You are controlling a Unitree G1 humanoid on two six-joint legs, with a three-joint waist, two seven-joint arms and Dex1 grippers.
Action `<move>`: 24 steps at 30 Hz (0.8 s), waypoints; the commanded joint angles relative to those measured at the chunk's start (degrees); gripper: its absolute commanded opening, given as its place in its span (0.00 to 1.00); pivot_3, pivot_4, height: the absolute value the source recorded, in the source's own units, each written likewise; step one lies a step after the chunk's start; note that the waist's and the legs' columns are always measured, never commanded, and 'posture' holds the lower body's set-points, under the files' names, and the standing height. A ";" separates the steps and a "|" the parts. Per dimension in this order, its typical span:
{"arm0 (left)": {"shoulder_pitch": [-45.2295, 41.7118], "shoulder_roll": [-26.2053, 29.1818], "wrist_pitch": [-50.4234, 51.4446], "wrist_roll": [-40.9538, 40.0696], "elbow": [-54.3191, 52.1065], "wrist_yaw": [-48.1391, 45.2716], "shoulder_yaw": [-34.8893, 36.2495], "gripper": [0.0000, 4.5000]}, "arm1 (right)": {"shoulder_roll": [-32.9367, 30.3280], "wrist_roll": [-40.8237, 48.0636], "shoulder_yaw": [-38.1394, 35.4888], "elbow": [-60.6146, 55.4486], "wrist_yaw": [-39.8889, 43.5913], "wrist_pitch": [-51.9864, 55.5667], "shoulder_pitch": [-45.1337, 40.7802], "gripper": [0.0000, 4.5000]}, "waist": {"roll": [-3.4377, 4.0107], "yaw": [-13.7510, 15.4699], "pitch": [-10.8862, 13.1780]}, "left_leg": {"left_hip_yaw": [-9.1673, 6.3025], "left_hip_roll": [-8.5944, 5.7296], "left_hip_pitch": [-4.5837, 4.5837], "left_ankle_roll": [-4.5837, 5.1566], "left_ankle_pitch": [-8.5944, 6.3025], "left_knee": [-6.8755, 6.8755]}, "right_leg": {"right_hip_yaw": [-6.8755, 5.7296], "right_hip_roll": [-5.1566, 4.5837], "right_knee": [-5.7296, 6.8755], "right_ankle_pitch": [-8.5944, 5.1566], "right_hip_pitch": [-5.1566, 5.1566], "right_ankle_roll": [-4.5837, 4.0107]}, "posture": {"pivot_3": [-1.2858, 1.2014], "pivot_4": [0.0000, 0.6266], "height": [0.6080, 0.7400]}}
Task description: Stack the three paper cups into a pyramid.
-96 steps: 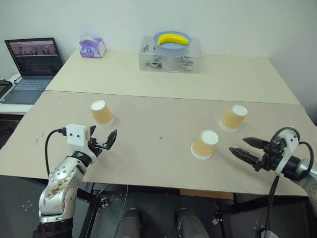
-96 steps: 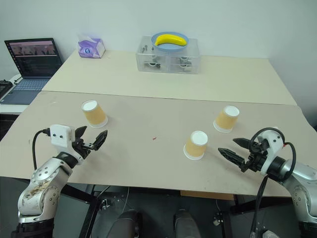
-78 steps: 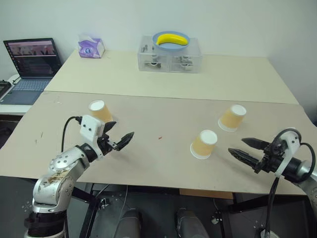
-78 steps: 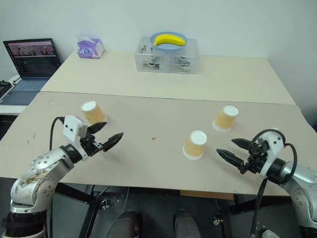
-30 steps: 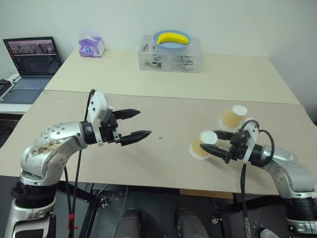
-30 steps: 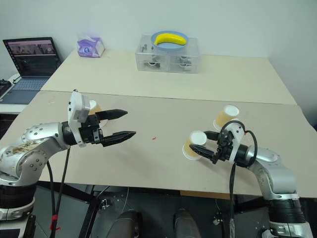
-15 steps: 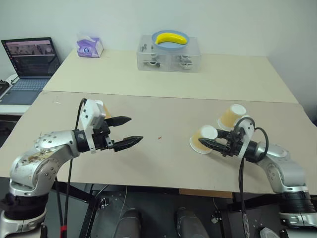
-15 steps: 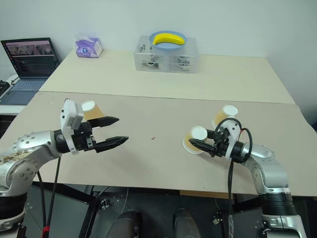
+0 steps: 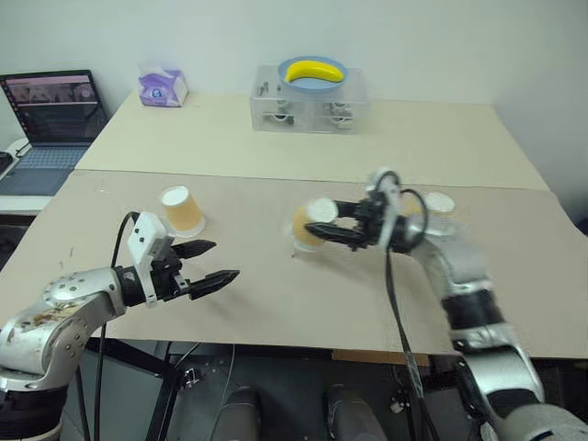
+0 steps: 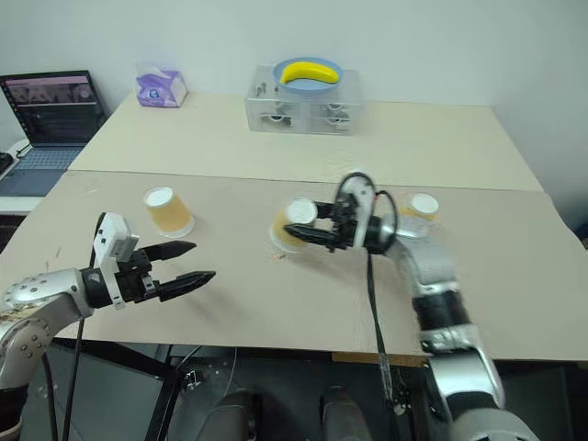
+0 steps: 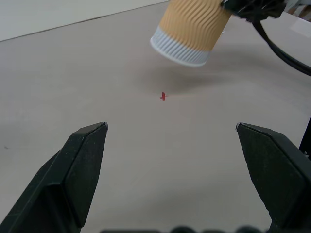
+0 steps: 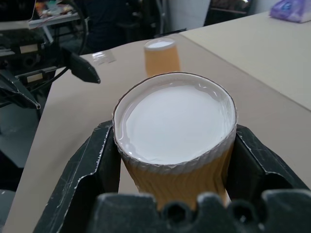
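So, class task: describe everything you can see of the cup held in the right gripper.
The cup is small, tapered paper: tan-orange ribbed sides, white rim, white base. It is upside down, base upward and slightly tilted, lifted clear of the table near its middle, above a small red mark. The right gripper is shut on it, one black finger pressing each side. Nothing else touches it.

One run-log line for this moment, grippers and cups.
right gripper: shut on paper cup, lifted off table | left gripper: open, empty | second cup: upside down on table | third cup: behind right arm
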 commanded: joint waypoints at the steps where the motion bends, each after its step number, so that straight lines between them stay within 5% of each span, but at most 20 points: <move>1: 0.18 0.11 -0.02 -1.72 -2.90 0.57 2.29 1.00 | 2.11 -2.16 0.37 5.91 2.30 -4.94 -4.01 0.63 | 0.00 0.12 0.00 | -0.01 0.00 -0.03 0.00 0.00 0.01 | -0.02 -0.01 -0.01 0.00 -0.02 0.00 | 0.52 0.24 0.65; 23: -1.64 -0.93 -0.42 -2.15 -4.46 1.80 -0.75 1.00 | 8.68 -8.07 0.71 22.03 6.88 -11.12 -11.46 0.63 | 0.01 -0.53 0.01 | -0.02 0.00 -0.03 -0.01 0.00 0.00 | -0.05 -0.03 0.03 0.01 -0.05 -0.02 | 0.52 0.24 0.65; 24: -1.73 -1.01 -0.46 -2.07 -4.38 1.82 -0.88 1.00 | 8.89 -8.12 0.37 22.70 6.75 -11.43 -11.78 0.71 | 0.01 -0.57 0.01 | -0.02 0.00 -0.03 -0.01 0.00 0.00 | -0.05 -0.03 0.03 0.01 -0.06 -0.02 | 0.52 0.24 0.65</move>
